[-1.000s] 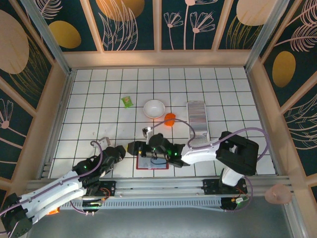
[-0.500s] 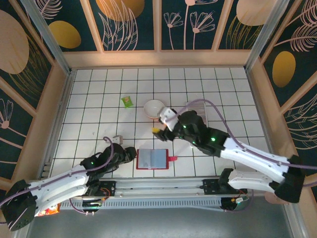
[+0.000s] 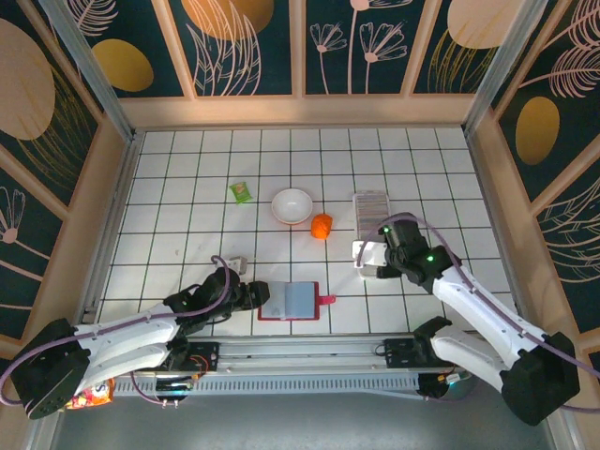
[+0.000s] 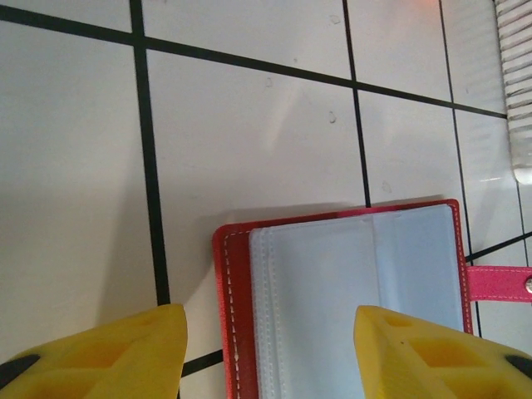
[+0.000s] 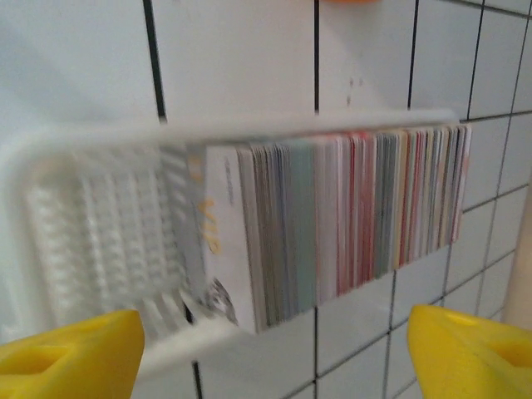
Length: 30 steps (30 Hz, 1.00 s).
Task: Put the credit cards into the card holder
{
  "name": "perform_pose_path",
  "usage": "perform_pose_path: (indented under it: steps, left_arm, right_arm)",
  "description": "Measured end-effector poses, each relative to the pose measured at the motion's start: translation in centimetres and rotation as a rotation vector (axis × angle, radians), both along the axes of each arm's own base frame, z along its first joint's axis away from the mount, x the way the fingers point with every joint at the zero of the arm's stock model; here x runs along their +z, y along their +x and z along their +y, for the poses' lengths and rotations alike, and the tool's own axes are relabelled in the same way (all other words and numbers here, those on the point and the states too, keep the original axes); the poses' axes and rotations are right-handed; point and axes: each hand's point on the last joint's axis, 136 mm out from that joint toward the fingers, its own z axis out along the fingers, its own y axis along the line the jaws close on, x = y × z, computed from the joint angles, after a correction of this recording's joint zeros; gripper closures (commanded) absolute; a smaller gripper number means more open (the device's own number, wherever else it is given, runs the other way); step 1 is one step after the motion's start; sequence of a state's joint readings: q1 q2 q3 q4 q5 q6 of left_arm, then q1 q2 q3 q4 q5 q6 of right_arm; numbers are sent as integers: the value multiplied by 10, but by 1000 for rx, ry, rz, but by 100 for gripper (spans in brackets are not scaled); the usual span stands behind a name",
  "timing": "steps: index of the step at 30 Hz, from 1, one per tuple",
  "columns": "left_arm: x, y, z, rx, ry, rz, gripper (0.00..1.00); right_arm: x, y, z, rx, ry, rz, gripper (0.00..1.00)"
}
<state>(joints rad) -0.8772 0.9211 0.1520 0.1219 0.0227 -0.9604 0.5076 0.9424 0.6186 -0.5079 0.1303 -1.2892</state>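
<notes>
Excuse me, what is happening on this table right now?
Two robot arms work on filing cards. The red card holder lies open on the table, and the left tool stands open above its left part. The right tool, also open, faces the credit cards standing in the white basket. Neither tool holds a card.

**A boxed-in robot test cell, not a home**

A white tabletop (image 3: 187, 197) ruled in a black grid lies under the left gripper (image 3: 265, 296) and the right gripper (image 3: 364, 255). Beyond them and out to either side stand wood-framed wall panels (image 3: 248, 42) (dark teal, printed with pale leaves and gold ovals). Behind the grippers, at the arms' bases, runs an aluminium rail (image 3: 309, 354).
</notes>
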Motion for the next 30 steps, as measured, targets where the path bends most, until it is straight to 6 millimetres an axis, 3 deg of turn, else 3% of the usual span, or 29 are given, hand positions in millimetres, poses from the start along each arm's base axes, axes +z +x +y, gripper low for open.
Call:
perform_pose_path:
  steps: [9, 17, 26, 28, 30]
  left_arm:
    - [2, 0, -2, -2, -9, -4, 43]
    - [8, 2, -3, -2, -31, -22, 43]
    - [9, 2, -3, -2, -35, -25, 43]
    - [9, 2, -3, -2, -35, -25, 43]
    - [9, 2, -3, -2, -35, -25, 43]
  right_arm:
    - [-27, 24, 3, 94, -66, -17, 17]
    - [-38, 39, 12, 135, -81, -29, 17]
    - [-52, 38, 13, 158, -99, 9, 20]
    - [-54, 37, 13, 159, -101, 15, 26]
    - [-56, 36, 13, 160, -105, 25, 39]
